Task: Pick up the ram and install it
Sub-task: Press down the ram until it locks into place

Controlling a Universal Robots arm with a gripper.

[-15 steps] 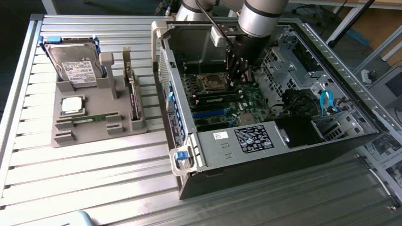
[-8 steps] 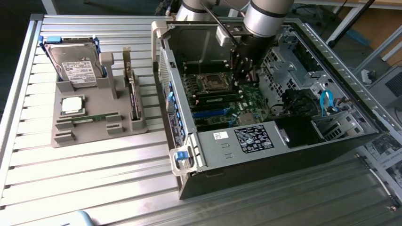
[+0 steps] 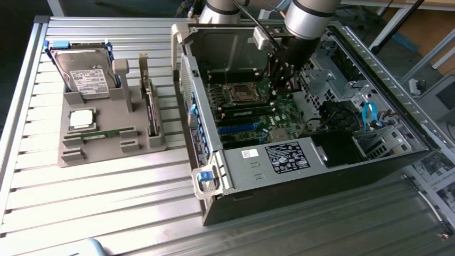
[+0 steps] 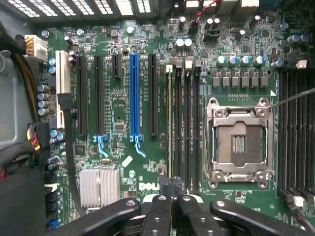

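The black gripper [image 4: 173,196], jaws closed, hovers above the green motherboard [image 4: 123,113]; misalignment could jam the slim green ram stick [image 4: 170,123] against its slot.

hard drive [image 3: 84,74]: 1 | processor chip [image 3: 82,119]: 1 | open computer case [image 3: 299,176]: 1 | blue slot [image 4: 133,96]: 1

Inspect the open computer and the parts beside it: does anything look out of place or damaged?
Nothing looks spilled or damaged. One oddity: the processor socket stands empty, while a square silver processor lies outside the case on the grey holder.
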